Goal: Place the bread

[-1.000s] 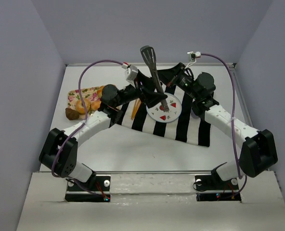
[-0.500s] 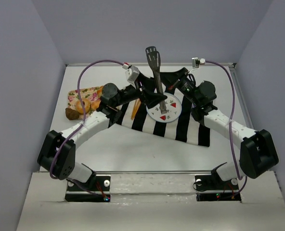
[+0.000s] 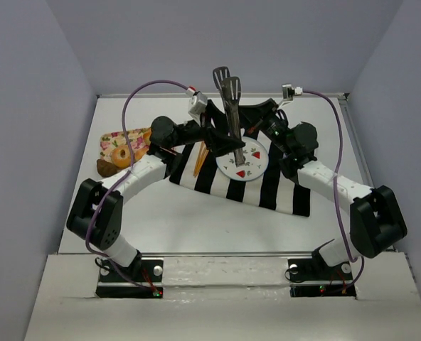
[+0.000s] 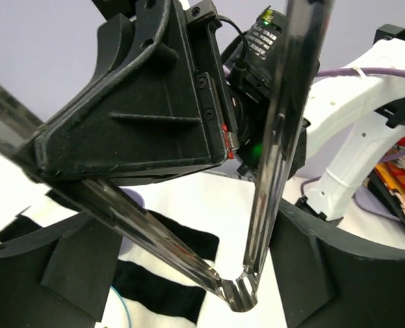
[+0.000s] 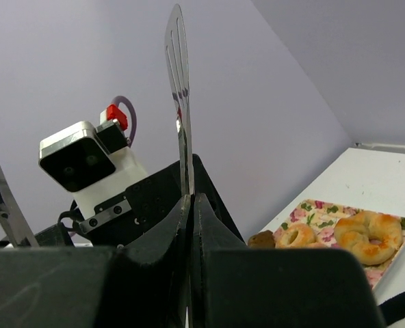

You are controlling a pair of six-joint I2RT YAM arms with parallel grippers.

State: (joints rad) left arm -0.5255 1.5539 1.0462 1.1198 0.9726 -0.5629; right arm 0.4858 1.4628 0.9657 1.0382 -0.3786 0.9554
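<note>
Top view: the tongs (image 3: 232, 106) stand upright over the white plate (image 3: 259, 165) on the striped cloth (image 3: 267, 190), with both arms meeting at them. The bread (image 3: 107, 168) lies at the near end of the flowered tray (image 3: 114, 138), well apart from the plate.

Only the right wrist view shows the right gripper (image 5: 191, 205) clamped on one thin tong arm.

Only the left wrist view shows the left gripper (image 4: 192, 270) spread wide, straddling the tongs' bend. Whether it touches them cannot be told.
</note>
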